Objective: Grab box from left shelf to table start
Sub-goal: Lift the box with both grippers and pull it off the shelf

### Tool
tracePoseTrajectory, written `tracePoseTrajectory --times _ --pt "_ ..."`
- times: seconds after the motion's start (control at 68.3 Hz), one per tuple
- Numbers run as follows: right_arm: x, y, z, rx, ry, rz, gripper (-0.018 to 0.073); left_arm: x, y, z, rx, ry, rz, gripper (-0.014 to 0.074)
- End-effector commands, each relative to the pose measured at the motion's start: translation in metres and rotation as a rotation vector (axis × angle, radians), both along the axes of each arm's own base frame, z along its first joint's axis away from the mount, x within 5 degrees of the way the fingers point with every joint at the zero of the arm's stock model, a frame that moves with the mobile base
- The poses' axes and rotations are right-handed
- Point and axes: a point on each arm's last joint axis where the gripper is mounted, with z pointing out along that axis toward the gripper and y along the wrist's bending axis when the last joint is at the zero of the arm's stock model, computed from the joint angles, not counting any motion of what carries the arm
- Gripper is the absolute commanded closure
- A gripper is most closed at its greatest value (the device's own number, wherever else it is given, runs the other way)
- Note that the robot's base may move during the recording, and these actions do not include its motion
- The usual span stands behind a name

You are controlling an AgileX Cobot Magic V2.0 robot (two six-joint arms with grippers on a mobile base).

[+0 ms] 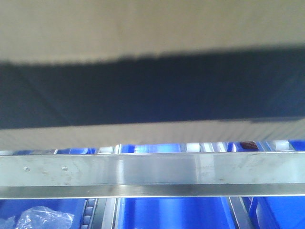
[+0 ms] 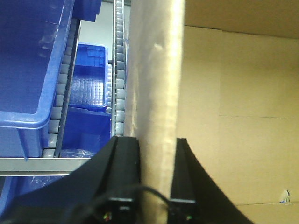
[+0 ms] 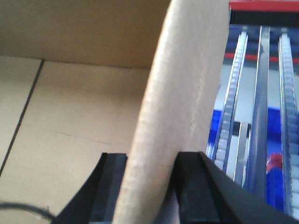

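Tightly, left claw (image 2: 154, 142) and right claw (image 3: 152, 156) pinch box (image 1: 152, 28) walls beside blue bins (image 2: 28, 70).

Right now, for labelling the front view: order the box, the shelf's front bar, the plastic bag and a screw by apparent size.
Largest to smallest:
1. box, filling the top, though likely nearest the camera
2. front bar
3. plastic bag, cut off by the frame edge
4. screw

Blue bins (image 1: 171, 212), a crumpled clear plastic bag (image 1: 38, 218) in the leftmost.
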Motion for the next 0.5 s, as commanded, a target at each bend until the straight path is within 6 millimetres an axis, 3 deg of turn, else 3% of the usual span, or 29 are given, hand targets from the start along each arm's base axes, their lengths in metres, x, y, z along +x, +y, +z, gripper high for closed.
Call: tracePoseTrajectory --times 0.0,0.483 --pt "0.0002 -0.0034 0.0207 0.021 -0.161 -0.037 0.0501 0.0003 0.0000 0.0226 -0.062 -0.174 0.000 0.0687" --pt "0.0002 -0.0034 0.0206 0.021 -0.160 -0.037 0.0501 0.0003 0.0000 0.0223 -0.061 -0.170 0.000 0.0687"
